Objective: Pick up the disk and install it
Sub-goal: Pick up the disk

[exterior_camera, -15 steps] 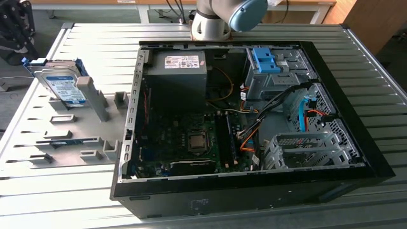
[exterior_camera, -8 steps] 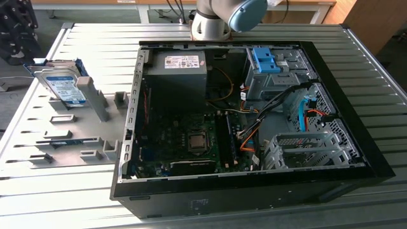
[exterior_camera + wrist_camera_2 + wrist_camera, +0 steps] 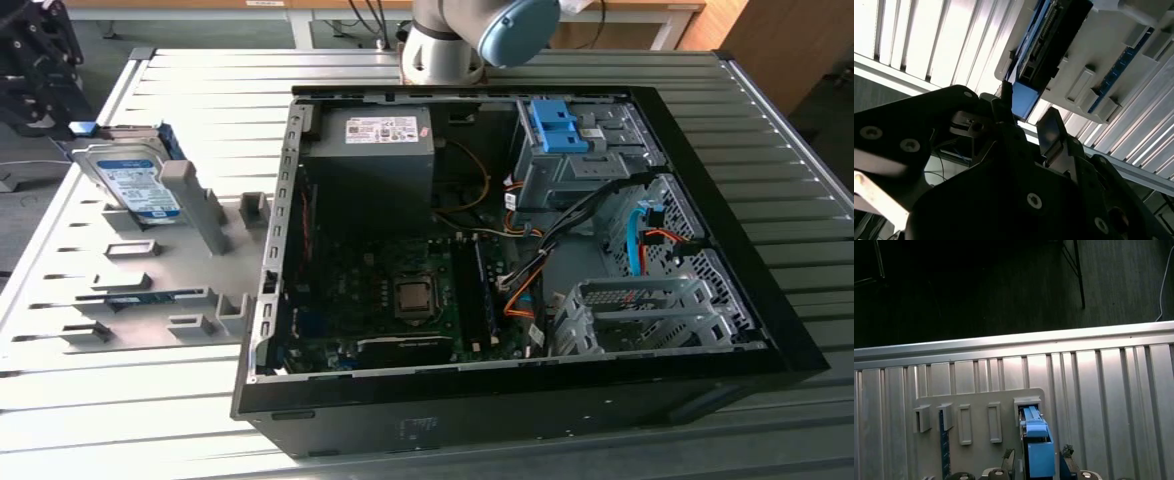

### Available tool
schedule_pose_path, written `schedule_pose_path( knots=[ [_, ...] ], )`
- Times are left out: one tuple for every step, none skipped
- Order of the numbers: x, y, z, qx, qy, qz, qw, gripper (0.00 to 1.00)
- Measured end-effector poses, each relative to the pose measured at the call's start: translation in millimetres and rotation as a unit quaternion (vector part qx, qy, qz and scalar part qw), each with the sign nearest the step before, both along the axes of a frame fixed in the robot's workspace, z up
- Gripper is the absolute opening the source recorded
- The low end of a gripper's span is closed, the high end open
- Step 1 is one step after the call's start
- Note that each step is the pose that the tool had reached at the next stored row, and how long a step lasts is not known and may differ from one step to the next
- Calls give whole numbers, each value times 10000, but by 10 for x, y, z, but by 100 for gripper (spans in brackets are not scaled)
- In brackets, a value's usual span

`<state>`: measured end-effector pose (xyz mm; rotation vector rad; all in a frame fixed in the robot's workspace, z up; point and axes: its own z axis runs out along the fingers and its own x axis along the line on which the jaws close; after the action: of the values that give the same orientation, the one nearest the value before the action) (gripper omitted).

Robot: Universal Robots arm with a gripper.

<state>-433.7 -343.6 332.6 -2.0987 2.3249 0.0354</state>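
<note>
The disk stands on edge in a slot of the grey rack on the counter, at the exterior view's left of the open computer case. My fingers hang spread to either side of its blue end, gripping nothing. I worry they'll pinch only the thin plastic frame, so the disk could twist, jam in its slot or slip free.

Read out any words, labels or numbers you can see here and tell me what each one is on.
White-and-blue label on the flat silver metal hard drive: too small to read.
White sticker on the dark grey box inside the open black computer case: too small to read.
Nothing else carries legible text.
</note>
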Motion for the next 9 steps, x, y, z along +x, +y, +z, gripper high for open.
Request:
schedule_pose_path(
  knots=[
    [-2, 1, -10, 0, 0, 10, 10000, 47],
    [-7, 1, -20, 0, 1, 14, 10000, 47],
    [-11, 1, -31, 0, 1, 16, 10000, 47],
    [-12, 1, -46, 0, 0, 18, 10000, 47],
    [-14, 1, -58, 0, 0, 19, 10000, 47],
    [-14, 1, -70, 0, 0, 20, 10000, 47],
    [-15, 1, -85, 0, 0, 21, 10000, 47],
    [-15, 1, -98, 0, -3, 21, 10000, 47],
    [-16, 1, -111, 0, -6, 22, 10000, 47]
  ],
)
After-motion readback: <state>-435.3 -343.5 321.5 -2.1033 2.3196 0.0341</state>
